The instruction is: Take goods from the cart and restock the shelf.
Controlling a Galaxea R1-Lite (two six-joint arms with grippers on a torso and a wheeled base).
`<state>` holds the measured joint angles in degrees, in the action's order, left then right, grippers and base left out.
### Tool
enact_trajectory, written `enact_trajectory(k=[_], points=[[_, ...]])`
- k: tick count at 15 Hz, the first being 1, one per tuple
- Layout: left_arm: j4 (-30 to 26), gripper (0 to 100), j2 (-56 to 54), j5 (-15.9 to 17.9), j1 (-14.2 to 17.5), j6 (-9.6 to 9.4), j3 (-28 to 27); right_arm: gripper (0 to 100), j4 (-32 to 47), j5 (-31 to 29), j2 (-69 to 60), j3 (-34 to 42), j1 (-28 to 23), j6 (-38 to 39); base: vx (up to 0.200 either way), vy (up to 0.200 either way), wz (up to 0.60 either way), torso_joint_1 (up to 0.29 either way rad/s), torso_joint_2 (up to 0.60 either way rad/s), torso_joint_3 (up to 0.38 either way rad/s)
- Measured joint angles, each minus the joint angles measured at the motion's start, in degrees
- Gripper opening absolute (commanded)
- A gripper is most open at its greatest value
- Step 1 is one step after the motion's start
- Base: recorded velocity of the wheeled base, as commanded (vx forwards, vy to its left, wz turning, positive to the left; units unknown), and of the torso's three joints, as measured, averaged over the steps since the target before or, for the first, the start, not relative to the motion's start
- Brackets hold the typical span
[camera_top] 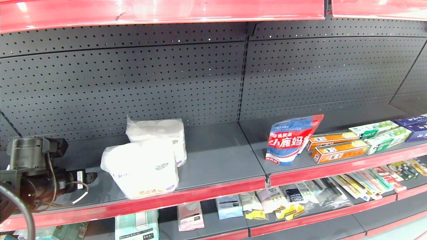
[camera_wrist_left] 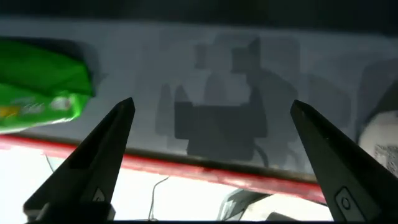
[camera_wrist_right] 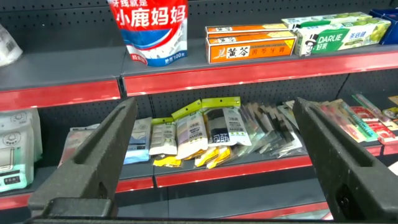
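Left claw (camera_wrist_left: 211, 104): fingers spread wide, nothing between them. It hangs over the grey board of the shelf (camera_top: 213, 191), just inside the red front edge. A green pack (camera_wrist_left: 37, 87) lies on the board near one finger.

Right claw (camera_wrist_right: 214, 102): also wide open and empty, facing the shelf front from lower down.

Goods on the shelf, head view, reckoned from centre:
- 8 o'clock: two tissue packs (camera_top: 141, 168), one behind the other and touching.
- 4 o'clock: a red-and-blue pouch (camera_top: 290, 140), upright and leaning back.
- 3 to 4 o'clock: two orange boxes (camera_top: 337, 146), one behind the other just beside the pouch, then green-and-white boxes (camera_top: 383, 133).
- Tier below: small sachets (camera_wrist_right: 199, 130) lying flat.

Handling, my estimate: the tissue packs look light and soft, with slick film — grip across the narrow waist with the jaws wide, and expect the pack to give. The pouch looks floppy and easy to tip, so take it by the sides near the top seal. The boxes look stiff — clamp across the short faces.

Print: large white characters on the pouch, lettering on every box face, faint marks on the tissue film. None transcribed.
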<state>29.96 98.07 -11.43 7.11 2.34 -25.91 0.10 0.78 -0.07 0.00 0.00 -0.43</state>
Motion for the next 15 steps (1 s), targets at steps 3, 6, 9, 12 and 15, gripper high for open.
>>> enact_trajectory(k=[3,6,9,12,15], points=[[1.21,100,3.36,0.66,-0.85,-2.69,-0.2,100,0.0,-0.02,0.0,0.0,0.0,0.0,0.0,0.0,0.0,0.0,0.0,0.0],[1.21,100,4.68,3.8,-2.15,-3.79,-0.55,100,0.0,-0.02,0.0,0.0,0.0,0.0,0.0,0.0,0.0,0.0,0.0,0.0],[1.49,100,5.78,3.85,-2.6,-4.22,-1.62,100,0.0,-0.02,0.0,0.0,0.0,0.02,0.0,0.0,0.0,0.0,0.0,0.0],[3.95,100,7.33,3.97,-3.69,-4.04,-2.84,100,0.0,0.0,0.0,0.0,0.0,0.0,0.0,0.0,0.0,0.0,0.0,0.0],[5.06,100,8.62,4.0,-5.29,-3.95,-3.25,100,0.0,-0.02,0.0,0.0,0.0,0.0,0.0,0.0,0.0,0.0,0.0,0.0]])
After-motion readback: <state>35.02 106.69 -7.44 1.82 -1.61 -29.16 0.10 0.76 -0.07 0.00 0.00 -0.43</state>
